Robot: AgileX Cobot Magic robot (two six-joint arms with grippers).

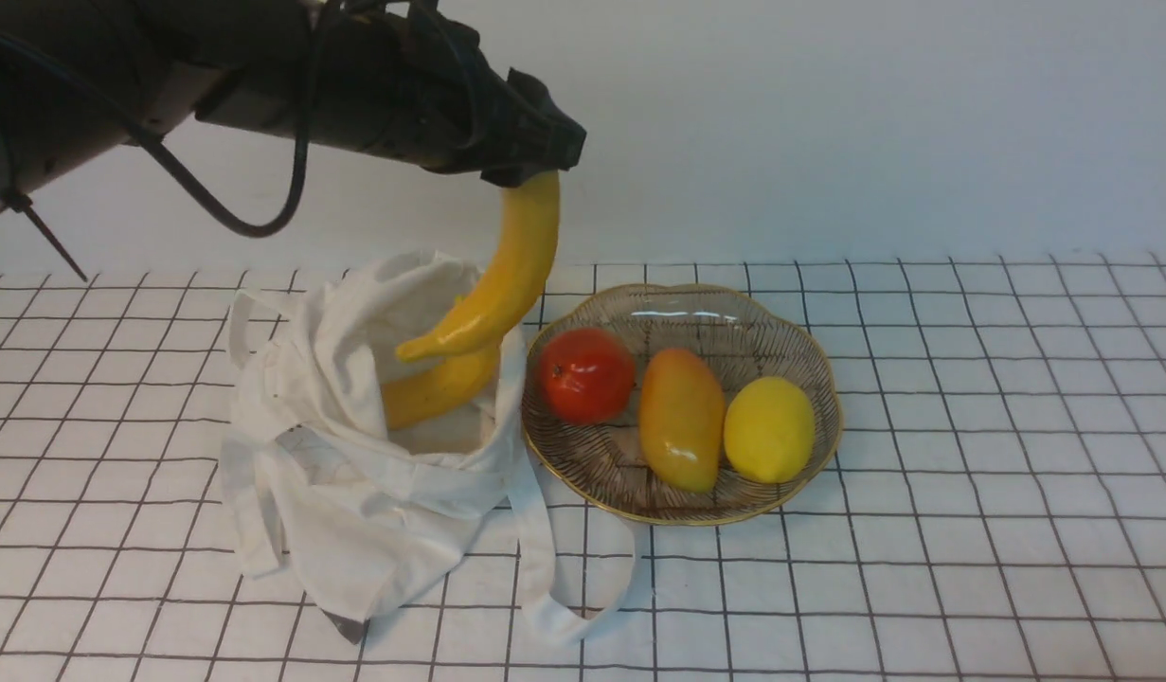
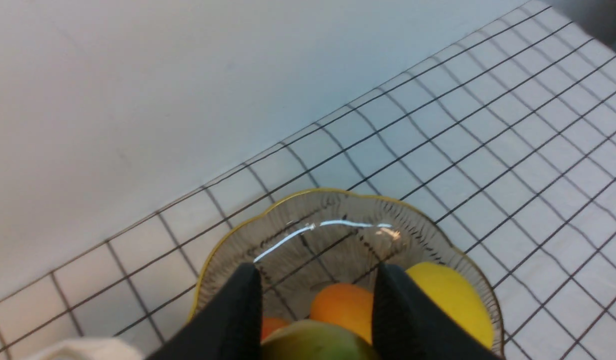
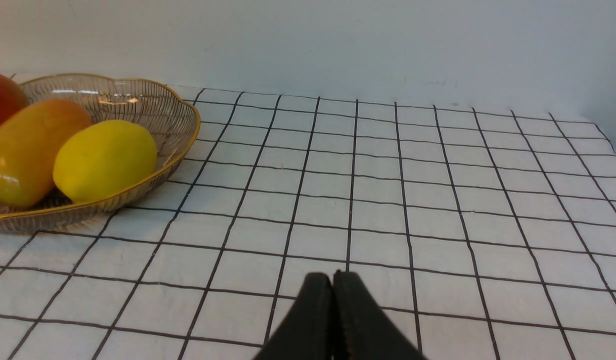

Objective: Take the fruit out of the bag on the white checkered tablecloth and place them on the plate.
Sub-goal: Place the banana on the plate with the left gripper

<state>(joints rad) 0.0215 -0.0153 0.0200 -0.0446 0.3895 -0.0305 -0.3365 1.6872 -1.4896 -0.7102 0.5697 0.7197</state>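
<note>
The step in hand looks like the carry of the first banana from bag to plate. The left claw (image 1: 530, 169) is clamped on the top end of one banana (image 1: 511, 275), which hangs down in a long curve with its lower tip at the mouth of the bag (image 1: 355, 511). Whether that tip is free of the fabric cannot be told. In the left wrist view a greenish end sits between the fingers (image 2: 237, 310).

The second banana (image 1: 440, 388) lies inside the bag, half hidden. The bag sits left of the table's middle and the plate (image 1: 696, 313) is just beside it, toward the far edge.

The next move probably calls for a lift, a short swing to the right, and a low release. Space is tight: a tomato (image 1: 587, 374), a mango (image 1: 680, 417) and a lemon (image 1: 769, 428) fill the plate's near half.

The bananas are smooth and glossy and may roll. The bag is limp, creased cloth with loose straps. The plate is ribbed clear glass with a scalloped gold rim. The tablecloth (image 1: 971, 474) is gridded and slightly wrinkled.

The right claw (image 3: 333, 300) is pinched together and holds nothing, low toward the table's right edge.
</note>
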